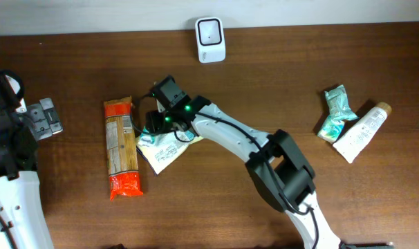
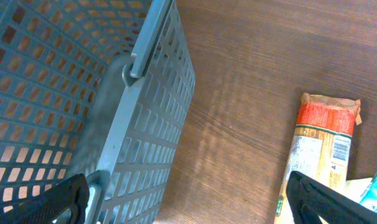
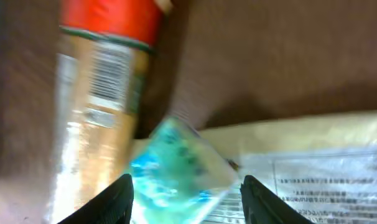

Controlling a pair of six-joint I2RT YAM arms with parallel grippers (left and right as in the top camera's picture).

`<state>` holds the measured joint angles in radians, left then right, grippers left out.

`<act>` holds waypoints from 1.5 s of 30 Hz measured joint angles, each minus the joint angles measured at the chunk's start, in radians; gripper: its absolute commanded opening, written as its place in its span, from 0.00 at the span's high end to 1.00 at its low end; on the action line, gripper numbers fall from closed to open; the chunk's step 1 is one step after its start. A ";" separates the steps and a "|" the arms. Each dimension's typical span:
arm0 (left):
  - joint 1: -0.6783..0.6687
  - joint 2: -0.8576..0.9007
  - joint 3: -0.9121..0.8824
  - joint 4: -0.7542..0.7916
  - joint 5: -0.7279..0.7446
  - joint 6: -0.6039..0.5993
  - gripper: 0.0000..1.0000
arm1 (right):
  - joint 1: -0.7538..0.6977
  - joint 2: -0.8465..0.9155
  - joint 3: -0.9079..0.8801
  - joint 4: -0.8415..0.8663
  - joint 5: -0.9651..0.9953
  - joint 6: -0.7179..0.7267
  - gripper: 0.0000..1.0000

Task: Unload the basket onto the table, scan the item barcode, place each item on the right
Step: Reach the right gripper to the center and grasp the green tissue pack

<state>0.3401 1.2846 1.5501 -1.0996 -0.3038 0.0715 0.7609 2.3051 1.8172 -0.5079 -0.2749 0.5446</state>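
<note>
The white barcode scanner (image 1: 210, 40) stands at the table's far edge. My right gripper (image 1: 155, 128) is low over a cream packet (image 1: 162, 151) printed with text (image 3: 313, 162). Its jaws stand apart (image 3: 188, 202) on either side of a small teal-blue pack (image 3: 175, 169) lying on that packet; the picture is blurred and shows no firm grip. Just to the left lies a long pasta pack with red ends (image 1: 122, 147), its barcode (image 3: 107, 74) facing up. My left gripper (image 2: 188, 205) is wide open over bare table at the far left (image 1: 43, 117), holding nothing.
A grey perforated basket (image 2: 83, 93) sits right beside the left gripper. The pasta pack (image 2: 319, 155) shows at that view's right edge. A teal pouch (image 1: 337, 113) and a white tube (image 1: 361, 131) lie at the right of the table.
</note>
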 measured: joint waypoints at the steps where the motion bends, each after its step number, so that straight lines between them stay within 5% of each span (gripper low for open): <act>1: 0.000 0.000 0.000 0.000 0.000 0.000 0.01 | 0.000 0.010 -0.001 -0.010 0.001 0.010 0.46; 3: 0.000 0.000 0.000 0.000 0.000 0.000 0.01 | 0.000 0.012 -0.001 -0.028 -0.002 0.026 0.49; 5: 0.000 0.000 0.000 0.000 0.000 0.000 0.01 | 0.000 0.012 -0.001 -0.043 -0.003 0.036 0.67; 6: 0.000 0.000 0.000 0.000 0.000 0.000 0.01 | 0.000 0.012 -0.001 -0.042 -0.004 0.035 0.85; 9: 0.000 0.000 0.000 0.000 0.000 0.000 0.01 | 0.000 0.012 0.000 -0.031 -0.012 0.047 0.96; 16: 0.000 0.000 0.000 0.000 0.000 0.000 0.01 | -0.008 0.012 0.000 -0.023 -0.050 0.007 0.96; 20: 0.000 0.000 0.000 0.000 0.000 0.000 0.01 | -0.097 0.010 0.055 -0.175 -0.208 -0.127 0.96; 23: 0.000 0.000 0.000 0.000 0.000 0.000 0.01 | -0.130 0.010 0.062 -0.190 -0.265 -0.180 0.48; 24: 0.000 0.000 0.000 0.000 0.000 0.000 0.01 | -0.124 0.010 0.062 -0.183 -0.273 -0.177 0.41; 30: 0.000 0.000 0.000 0.000 0.000 0.000 0.01 | -0.042 0.010 0.063 -0.120 -0.208 -0.033 0.41; 32: 0.000 0.000 0.000 0.000 0.000 0.000 0.01 | -0.022 0.010 0.063 -0.116 -0.156 0.000 0.52; 34: 0.000 0.000 0.000 0.000 0.000 0.000 0.01 | -0.011 0.026 0.065 -0.080 -0.133 0.025 0.80; 36: 0.000 0.000 0.000 0.000 0.000 0.000 0.01 | -0.012 0.051 0.065 -0.056 -0.139 0.030 0.91; 37: 0.000 0.000 0.000 0.000 0.000 0.000 0.01 | -0.014 0.062 0.065 -0.055 -0.143 0.037 0.91; 40: 0.000 0.000 0.000 0.000 0.000 0.000 0.01 | -0.019 0.064 0.065 -0.063 -0.150 0.042 0.61; 45: 0.000 0.000 0.000 0.000 0.000 0.000 0.01 | -0.016 0.064 0.065 -0.066 -0.145 0.039 0.59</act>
<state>0.3401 1.2846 1.5501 -1.0996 -0.3038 0.0715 0.7452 2.3692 1.8824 -0.5739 -0.4198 0.5831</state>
